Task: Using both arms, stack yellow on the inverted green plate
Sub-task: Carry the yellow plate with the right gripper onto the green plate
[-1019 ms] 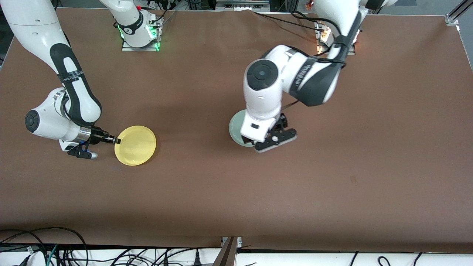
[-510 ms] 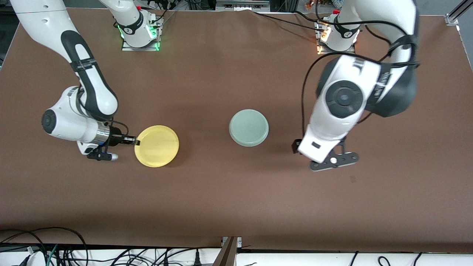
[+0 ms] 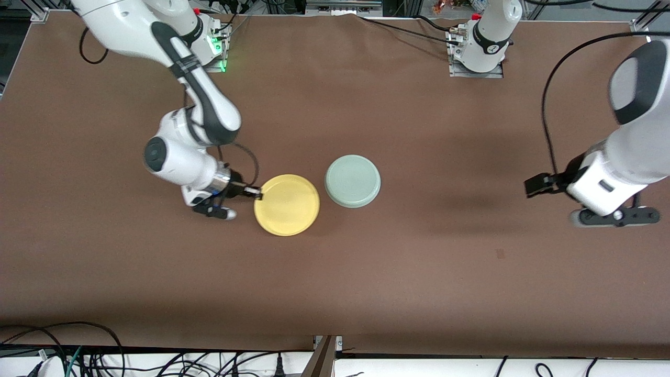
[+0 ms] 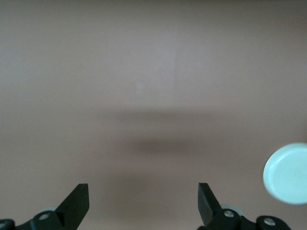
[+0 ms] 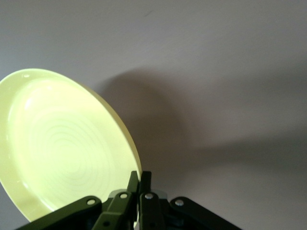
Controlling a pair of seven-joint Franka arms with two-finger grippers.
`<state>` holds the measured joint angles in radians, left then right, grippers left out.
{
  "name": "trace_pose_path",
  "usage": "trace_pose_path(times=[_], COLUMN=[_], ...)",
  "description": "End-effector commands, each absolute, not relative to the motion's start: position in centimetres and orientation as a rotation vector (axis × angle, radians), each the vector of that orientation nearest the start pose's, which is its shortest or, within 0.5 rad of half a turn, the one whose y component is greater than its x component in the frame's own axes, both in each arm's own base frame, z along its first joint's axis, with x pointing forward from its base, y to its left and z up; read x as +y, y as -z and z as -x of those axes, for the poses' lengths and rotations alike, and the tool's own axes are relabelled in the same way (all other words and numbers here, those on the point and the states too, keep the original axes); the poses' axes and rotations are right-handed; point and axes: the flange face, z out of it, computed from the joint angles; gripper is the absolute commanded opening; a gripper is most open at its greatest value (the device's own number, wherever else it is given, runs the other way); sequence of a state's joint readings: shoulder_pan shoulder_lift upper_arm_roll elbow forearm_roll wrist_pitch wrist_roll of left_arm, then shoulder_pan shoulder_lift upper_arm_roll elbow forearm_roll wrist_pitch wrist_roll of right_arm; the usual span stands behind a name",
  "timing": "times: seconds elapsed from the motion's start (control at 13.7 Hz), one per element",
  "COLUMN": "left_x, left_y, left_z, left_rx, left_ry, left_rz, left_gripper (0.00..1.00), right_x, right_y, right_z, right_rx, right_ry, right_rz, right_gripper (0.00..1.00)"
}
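Two grippers: our right gripper [image 3: 257,193] pinched the yellow plate [image 3: 287,204] beside the upside-down green plate [image 3: 353,180], needing level, centred carrying, while our left gripper [image 4: 143,203] waited, spread wide.

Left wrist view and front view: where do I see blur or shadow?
Left wrist view: table soft, a smeared dark band at its middle. Front view: left arm motion-blurred at its end of the table; a faint shadow lies beside the green plate.

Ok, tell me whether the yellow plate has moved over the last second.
Yes. The yellow plate, clamped by the right gripper, has travelled toward the left arm's end and now sits beside the unmoved green plate.
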<state>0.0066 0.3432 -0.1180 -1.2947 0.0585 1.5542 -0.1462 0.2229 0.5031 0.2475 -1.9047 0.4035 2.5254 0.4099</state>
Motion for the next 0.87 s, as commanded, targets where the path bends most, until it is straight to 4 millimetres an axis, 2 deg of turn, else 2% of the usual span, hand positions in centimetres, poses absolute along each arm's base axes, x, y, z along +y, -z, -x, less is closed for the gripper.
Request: trace_pose_path(times=[0.0,0.22,0.44,0.51,0.58,0.8], left_x=[-5.9,-6.6,-6.3,-5.7,-6.0,-5.0], left_y=[-56.1,-57.0,-57.3,-57.3,-57.6,-57.7], left_z=[-59.3,-55.8,-53.8,-53.6,-53.6,-55.9], left_rx=[-0.01,0.011,0.007,0.0,0.017,-0.009], left_ry=[-0.134,-0.118,-0.06,-0.056,-0.046,-0.037], left_rz=[3.118,3.104,3.099,3.101,3.1,3.104], left_gripper=[1.0,1.0,1.0,1.0,1.0,1.0], right_x=[34.3,40.0,42.5,43.1,43.4,43.7], right_y=[-24.7,-23.5,-20.7,-19.5,-18.8,-18.2], right_z=[-55.2,-51.7,-49.5,-48.8,-48.4,-48.1], right_rx=[0.488,0.517,0.518,0.524,0.525,0.515], right_ry=[-0.037,-0.021,-0.018,0.01,0.027,0.042], right_rz=[2.695,2.676,2.699,2.707,2.723,2.744], right_gripper=[0.0,0.0,0.0,0.0,0.0,0.0])
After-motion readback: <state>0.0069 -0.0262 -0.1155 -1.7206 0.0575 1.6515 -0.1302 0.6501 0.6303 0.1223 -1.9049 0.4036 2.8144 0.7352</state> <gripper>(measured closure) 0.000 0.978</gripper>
